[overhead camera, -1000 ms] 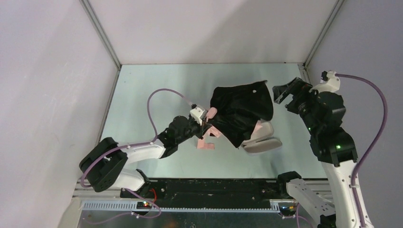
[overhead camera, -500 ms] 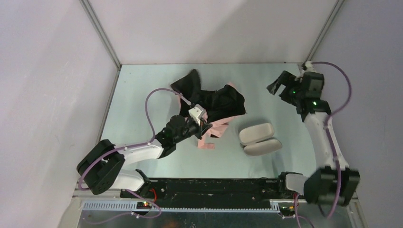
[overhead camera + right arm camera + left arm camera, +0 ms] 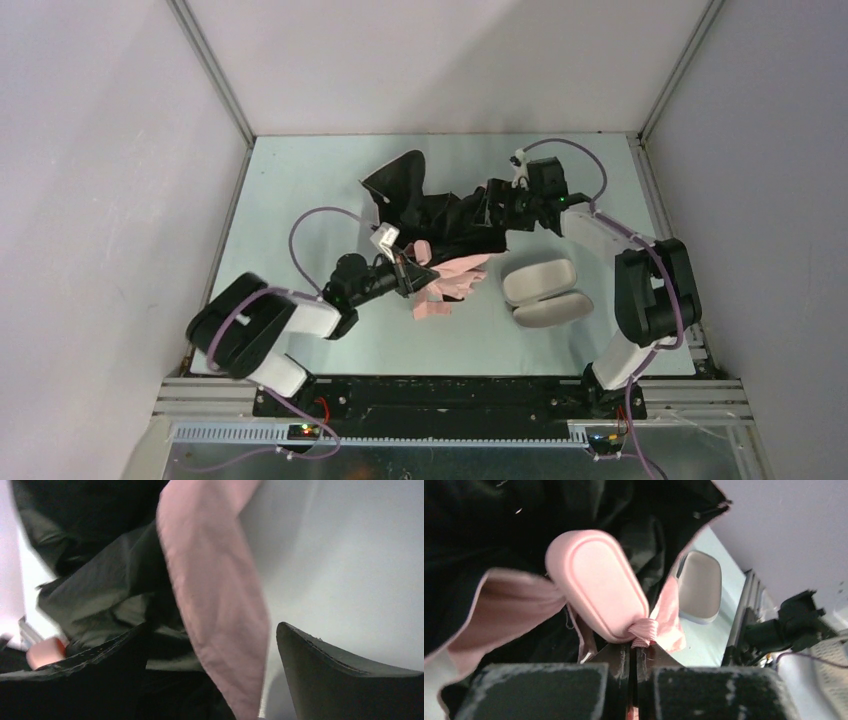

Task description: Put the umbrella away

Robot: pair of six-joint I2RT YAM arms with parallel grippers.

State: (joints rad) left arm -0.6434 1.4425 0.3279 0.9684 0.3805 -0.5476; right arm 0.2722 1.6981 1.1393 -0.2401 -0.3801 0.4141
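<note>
Work on the umbrella [image 3: 440, 222] looked well short of finished from above: it sprawled loose across the middle of the table [image 3: 300, 180], black lining up and pink edges spilling toward the near side. The pale case [image 3: 545, 293] lay apart to its right with nothing in it. By my reckoning the canopy had yet to be gathered and folded down before anything could go away. The left arm was bent at a raised elbow, out to the left of its base, and the left gripper [image 3: 405, 268] sat at the umbrella's near edge. The right arm was bent back toward the centre, with the right gripper [image 3: 492, 212] at the canopy's right side. From the left wrist, the pink handle [image 3: 596, 597] hung just above the fingers [image 3: 539, 690], which were pinched tight on its strap [image 3: 642, 630]. From the right wrist, the jaws stood wide, one on either side of a pink fold of fabric [image 3: 215, 605], not closed on it.
</note>
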